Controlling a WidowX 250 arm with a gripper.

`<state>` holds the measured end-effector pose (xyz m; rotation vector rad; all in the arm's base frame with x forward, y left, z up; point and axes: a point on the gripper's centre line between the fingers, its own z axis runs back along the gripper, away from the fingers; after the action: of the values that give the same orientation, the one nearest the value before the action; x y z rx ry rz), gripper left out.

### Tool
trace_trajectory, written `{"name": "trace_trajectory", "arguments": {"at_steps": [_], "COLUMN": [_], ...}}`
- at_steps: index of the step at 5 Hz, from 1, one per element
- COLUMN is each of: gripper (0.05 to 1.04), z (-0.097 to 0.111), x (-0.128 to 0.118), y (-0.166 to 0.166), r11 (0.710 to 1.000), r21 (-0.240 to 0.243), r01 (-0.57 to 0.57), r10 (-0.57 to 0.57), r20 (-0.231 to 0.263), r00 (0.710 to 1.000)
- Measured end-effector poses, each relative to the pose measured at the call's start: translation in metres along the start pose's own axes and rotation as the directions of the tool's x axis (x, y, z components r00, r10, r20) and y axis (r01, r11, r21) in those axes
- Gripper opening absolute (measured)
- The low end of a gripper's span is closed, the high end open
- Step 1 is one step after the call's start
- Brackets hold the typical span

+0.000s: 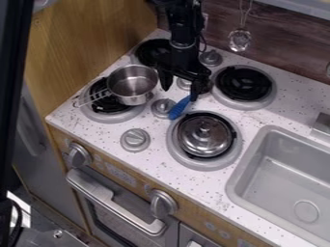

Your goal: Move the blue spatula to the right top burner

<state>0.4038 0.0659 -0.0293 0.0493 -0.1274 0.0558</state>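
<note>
Blue spatula (pixel 180 108) on the counter (pixel 151 157) btw. a small round knob (pixel 163 108) and the lower R burner (pixel 182 160); task incomplete. Gripper (pixel 180 91) just above & beside the spatula's upper end, jaws spread, w/ no grasp apparent. One jaw overlaps that end in the view; contact, if any, cannot be told.

Step in hand (as judged): the pick-up. The gripper is best centred over the spatula, w/ one jaw to each flank & the closing line across its long axis, then lowered near the counter before closing. A grip too close to the tip would likely let the tool swivel; a one-sided approach could push it vs. the knob. After closing, a short lift, then a carry toward the upper R of the view, to the R top burner (pixel 244 84), & a low release over its middle so that the tool doesn't slide off the rim.

Surroundings: metal lid (pixel 205 134) on the lower R burner, near the spatula's lower end, & easily nudged; steel pot (pixel 132 83) on the lower L burner (pixel 111 117), handle outward; another knob (pixel 184 84) under the gripper, a probable snag for a low sweep; sink (pixel 236 185) at lower R, off the route.
</note>
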Motion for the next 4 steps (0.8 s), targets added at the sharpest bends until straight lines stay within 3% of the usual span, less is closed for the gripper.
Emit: {"name": "trace_trajectory", "arguments": {"at_steps": [1,3,4], "gripper": [1.0,0.997,0.999], "z": [-0.018,-0.044,-0.051], "x": [-0.011,0.006,0.018], "y": [-0.001,-0.005,-0.004], "r11": [1.0,1.0,1.0], "r21": [-0.004,0.022,0.027], "r01": [0.001,0.004,0.001], "r10": [-0.001,-0.002,0.0], "r20": [-0.05,-0.067,-0.046], "r00": [0.999,0.998,0.999]}}
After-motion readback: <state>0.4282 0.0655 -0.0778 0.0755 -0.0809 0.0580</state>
